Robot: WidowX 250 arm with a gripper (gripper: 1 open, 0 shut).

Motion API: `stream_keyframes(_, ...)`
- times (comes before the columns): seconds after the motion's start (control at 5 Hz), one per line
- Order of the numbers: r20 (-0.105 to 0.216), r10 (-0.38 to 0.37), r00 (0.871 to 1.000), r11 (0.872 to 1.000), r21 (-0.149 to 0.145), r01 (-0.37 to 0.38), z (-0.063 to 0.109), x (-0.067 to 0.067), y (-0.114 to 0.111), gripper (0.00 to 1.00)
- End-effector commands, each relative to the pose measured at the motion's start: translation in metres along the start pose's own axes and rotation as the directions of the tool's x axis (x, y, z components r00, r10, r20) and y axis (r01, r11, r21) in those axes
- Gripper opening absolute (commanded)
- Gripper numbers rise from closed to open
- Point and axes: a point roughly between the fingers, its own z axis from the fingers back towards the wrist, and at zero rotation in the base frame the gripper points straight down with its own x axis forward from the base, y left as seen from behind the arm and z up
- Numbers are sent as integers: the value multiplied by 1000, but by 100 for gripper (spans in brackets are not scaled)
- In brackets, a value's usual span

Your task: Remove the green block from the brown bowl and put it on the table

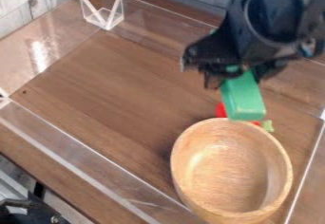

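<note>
Upper left corner: vertical grey-white planks (41, 2), weathered in tone, are seen beyond the enclosure. Clear acrylic walls (95, 159) are set along the edges, the near one being crossed diagonally from left to lower centre; pale reflections are borne on the far-left panel. A small clear angular bracket (105, 13) is placed near the upper left corner. At lower left, dark cables (28, 209) are partly shown outside the wall. The scene is evenly and softly lit.
</note>
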Motion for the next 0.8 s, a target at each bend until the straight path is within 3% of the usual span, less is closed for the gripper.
stream_keyframes(0.0,34,109,993,994,6,-109,19,18,8,0)
stream_keyframes(0.4,91,26,996,997,-72,-20,10,27,67,0)
stream_keyframes(0.6,129,15,992,997,-72,-6,4,37,80,0)
